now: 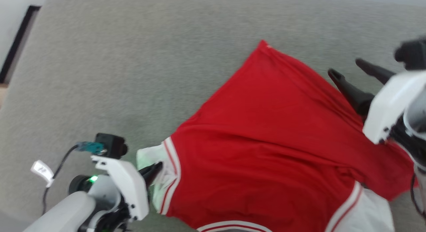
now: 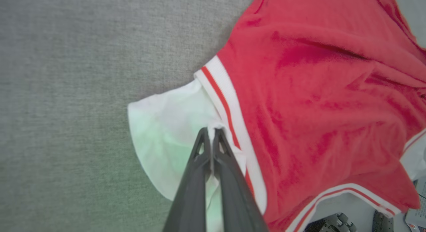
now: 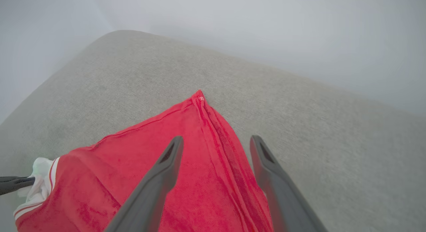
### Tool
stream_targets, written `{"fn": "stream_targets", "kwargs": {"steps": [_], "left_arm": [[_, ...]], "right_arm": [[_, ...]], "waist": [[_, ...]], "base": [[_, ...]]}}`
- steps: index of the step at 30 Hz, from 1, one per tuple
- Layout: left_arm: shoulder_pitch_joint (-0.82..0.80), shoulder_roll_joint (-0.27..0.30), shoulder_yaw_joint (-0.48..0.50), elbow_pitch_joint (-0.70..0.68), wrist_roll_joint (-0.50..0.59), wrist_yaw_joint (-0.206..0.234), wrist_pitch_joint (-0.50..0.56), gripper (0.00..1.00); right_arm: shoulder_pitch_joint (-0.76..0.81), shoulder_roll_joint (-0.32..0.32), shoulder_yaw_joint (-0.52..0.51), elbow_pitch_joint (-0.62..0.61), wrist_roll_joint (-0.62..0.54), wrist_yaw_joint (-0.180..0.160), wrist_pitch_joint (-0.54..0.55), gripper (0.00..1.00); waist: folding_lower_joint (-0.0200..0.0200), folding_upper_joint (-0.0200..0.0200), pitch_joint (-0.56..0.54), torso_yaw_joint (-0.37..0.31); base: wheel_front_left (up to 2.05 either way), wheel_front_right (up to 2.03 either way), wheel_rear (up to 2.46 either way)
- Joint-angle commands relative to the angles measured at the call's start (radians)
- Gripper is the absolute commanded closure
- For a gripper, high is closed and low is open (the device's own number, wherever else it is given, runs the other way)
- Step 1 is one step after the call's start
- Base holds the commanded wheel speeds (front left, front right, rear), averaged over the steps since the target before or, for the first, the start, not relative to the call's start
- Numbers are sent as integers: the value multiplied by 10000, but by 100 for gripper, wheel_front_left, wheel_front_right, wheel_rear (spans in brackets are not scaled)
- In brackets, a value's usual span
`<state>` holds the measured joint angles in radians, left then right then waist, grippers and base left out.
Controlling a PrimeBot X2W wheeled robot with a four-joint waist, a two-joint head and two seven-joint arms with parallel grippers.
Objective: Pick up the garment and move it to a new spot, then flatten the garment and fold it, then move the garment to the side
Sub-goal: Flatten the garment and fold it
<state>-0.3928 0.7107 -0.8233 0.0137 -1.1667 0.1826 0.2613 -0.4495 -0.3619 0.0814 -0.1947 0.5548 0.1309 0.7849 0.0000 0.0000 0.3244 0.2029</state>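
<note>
- The left gripper (image 2: pixel 210 130) sits low at the table, its jaws pinched tight on a tuck of the white sleeve (image 2: pixel 166 132), just beside the red-and-white striped trim (image 2: pixel 229 109).
- The jersey (image 1: pixel 266 132) lies spread on the grey upholstered surface (image 1: pixel 133 59) with a plain red side up. Its near edge runs off the bottom of the head view and one hem corner (image 1: pixel 264 44) points away from the robot.
- Soft ridges cross the red body, and the other white sleeve (image 1: pixel 366 205) lies bunched at the lower right.
- The right gripper (image 3: pixel 216 140) hangs over the hem edge (image 3: pixel 226 152) with its jaws wide and nothing between them.
- Judging by this, flattening is the step in hand and folding has not begun.
- The next move likely calls for the right jaws to drop onto the right edge or the bunched sleeve, close there, and draw away from the left hold to pull the ridges out.
</note>
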Motion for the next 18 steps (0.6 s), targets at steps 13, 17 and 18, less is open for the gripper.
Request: {"fn": "stream_targets", "kwargs": {"steps": [13, 17, 18], "left_arm": [[-1421, -1662, -797, 1179, 604, -1071, 191, 100], [-1585, -1983, -871, 1503, 625, -1310, 75, 100], [-1608, -2046, -870, 1567, 612, -1339, 31, 100]], "right_arm": [[-3701, -1366, 2699, 5169, 579, -3, -453, 0], [-4343, -1697, 3667, 6570, 672, -3, -77, 0], [-4469, -1763, 3913, 6893, 638, -5, 70, 0]], "waist": [[0, 0, 841, 2488], [0, 0, 1062, 2897], [0, 0, 1118, 2975]], "base": [[0, 0, 0], [0, 0, 0], [0, 0, 0]]}}
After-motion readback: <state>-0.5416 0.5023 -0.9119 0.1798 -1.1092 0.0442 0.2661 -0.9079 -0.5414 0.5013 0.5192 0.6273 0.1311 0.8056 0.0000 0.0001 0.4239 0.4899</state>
